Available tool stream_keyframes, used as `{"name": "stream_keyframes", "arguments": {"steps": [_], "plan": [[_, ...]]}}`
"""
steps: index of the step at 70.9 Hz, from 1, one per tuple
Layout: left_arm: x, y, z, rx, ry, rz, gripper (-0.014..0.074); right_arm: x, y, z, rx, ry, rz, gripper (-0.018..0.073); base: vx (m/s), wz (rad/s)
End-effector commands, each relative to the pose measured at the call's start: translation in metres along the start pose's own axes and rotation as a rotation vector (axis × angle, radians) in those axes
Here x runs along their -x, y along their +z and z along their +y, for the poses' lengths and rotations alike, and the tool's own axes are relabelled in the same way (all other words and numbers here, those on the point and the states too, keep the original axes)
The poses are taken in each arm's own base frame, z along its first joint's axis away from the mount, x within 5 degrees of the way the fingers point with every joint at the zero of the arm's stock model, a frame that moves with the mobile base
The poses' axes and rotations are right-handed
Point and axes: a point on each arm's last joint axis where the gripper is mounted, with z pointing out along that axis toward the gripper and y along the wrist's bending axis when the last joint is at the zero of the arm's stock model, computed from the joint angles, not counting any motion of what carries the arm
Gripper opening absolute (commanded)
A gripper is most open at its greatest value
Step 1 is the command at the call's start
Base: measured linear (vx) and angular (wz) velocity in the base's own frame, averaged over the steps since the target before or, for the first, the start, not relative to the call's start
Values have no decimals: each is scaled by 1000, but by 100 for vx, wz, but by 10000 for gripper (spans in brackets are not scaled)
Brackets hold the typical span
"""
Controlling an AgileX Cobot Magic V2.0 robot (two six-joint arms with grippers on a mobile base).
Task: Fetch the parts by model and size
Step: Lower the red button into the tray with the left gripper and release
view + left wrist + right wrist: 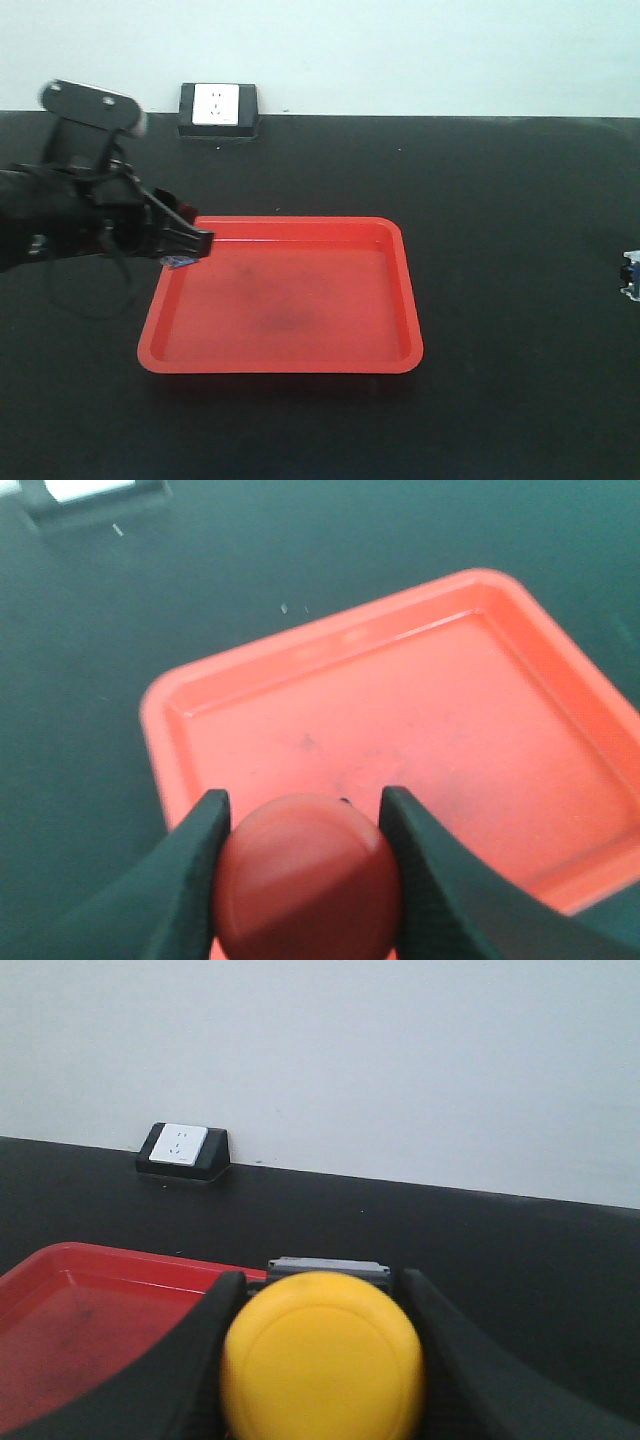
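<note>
Front view: the left gripper [190, 242] hangs over the left rim of the red tray [405, 300] on the black table [500, 200]. It is closed on a small item that cannot be made out from here.

Left wrist view: its fingers [190, 880] clamp the red button [308, 880] by the cap, over the tray's edge.

Right wrist view: the right gripper [322, 1282] clamps the yellow button [322, 1360] in the same way. The tray lies to its left and a wall socket [180, 1146] stands beyond.
</note>
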Motion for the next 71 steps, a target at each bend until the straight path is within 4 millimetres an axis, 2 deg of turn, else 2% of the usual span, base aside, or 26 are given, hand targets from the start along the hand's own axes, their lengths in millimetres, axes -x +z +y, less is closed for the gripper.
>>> {"name": "stream_keyframes", "arguments": {"steps": [1,16,27,43,58,71], "plan": [[17,10,-6,-34,-18,-105,-3,17,-1,-1,-12,-6,-102,-10,0,0],[3,59,-9,-40,-16,-32,4,17,-1,-1,-12,-6,-102,-10,0,0],[-7,83,-11,-40,-12,17,6,17,-1,-1,-12,-6,-102,-10,0,0],[-14,101,-13,-50,-16,23,18,17,-1,-1,-12,-6,-102,-10,0,0],[-16,111,0,-30,-148,10,35,17,-1,-1,-12,-6,-102,-10,0,0],[-20,119,2,-20,-116,26,54,17,-1,-1,-12,-6,-101,-10,0,0]]}}
